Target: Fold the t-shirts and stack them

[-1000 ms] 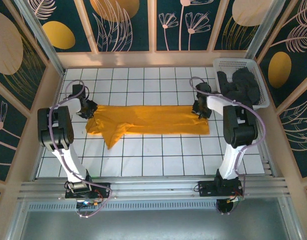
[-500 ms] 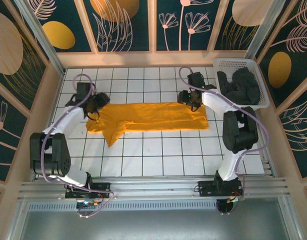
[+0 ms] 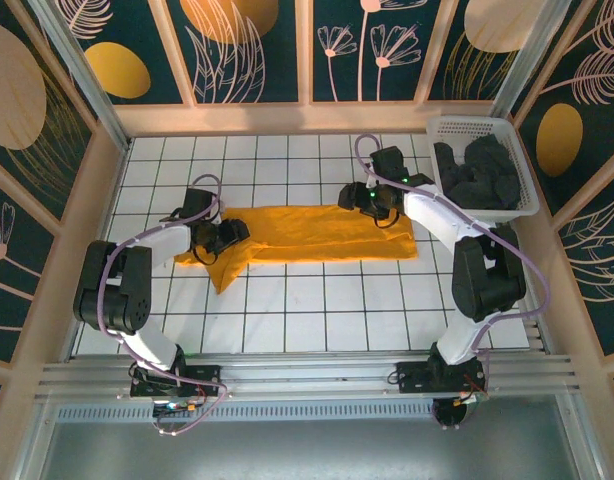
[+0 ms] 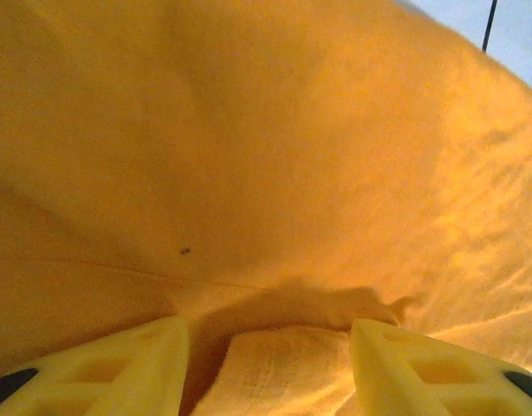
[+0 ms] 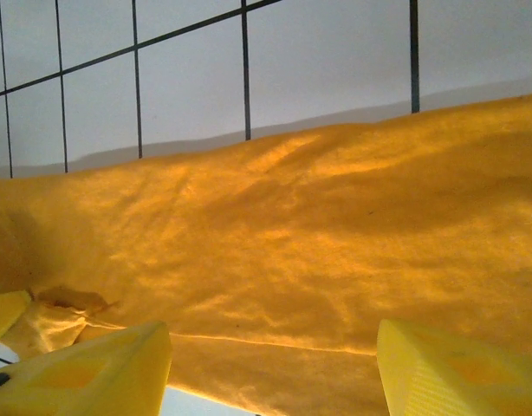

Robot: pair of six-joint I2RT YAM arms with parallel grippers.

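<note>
Straddling a fold at the shirt's (image 3: 307, 235) left end, my left gripper (image 3: 235, 236) stood open. My right gripper (image 3: 349, 194), also open, hovered above the shirt. The shirt ran left-right across mid-frame.

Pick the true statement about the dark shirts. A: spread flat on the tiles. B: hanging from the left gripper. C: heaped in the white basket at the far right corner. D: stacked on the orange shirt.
C: the dark t-shirts lie bunched inside the white basket, apart from the orange t-shirt spread on the table.
</note>
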